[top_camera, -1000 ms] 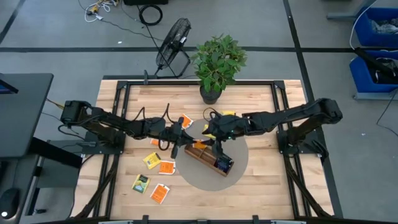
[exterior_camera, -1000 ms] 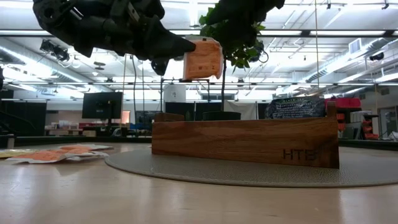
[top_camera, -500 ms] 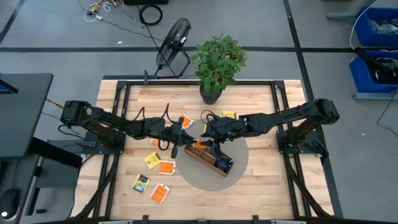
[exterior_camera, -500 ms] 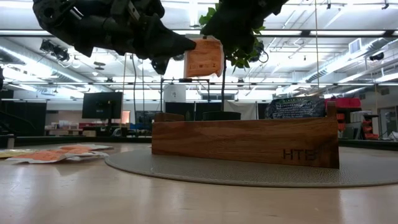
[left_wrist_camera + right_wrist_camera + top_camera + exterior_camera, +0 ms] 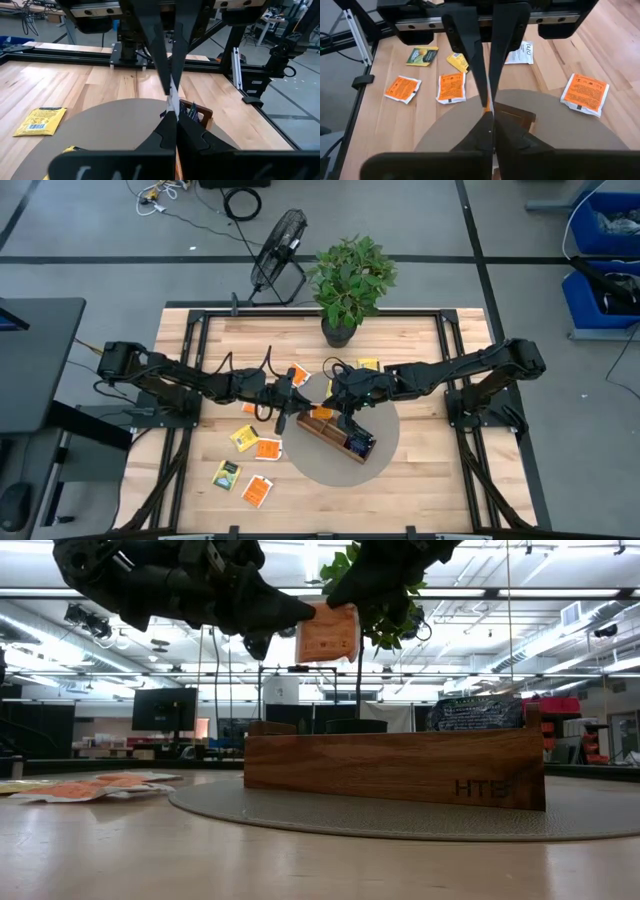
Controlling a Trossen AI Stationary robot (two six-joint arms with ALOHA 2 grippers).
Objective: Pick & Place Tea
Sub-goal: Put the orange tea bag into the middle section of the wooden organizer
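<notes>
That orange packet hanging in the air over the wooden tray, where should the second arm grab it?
By its free edge, opposite the left gripper, as the right gripper does: the orange sachet hangs upright and thin, so pinch across its flat faces.

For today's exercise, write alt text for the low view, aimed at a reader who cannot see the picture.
Two dark grippers, the left gripper and the right gripper, meet high above a long wooden tray, both pinching one orange tea sachet. The tray stands on a round grey mat; more orange sachets lie flat at left.
</notes>
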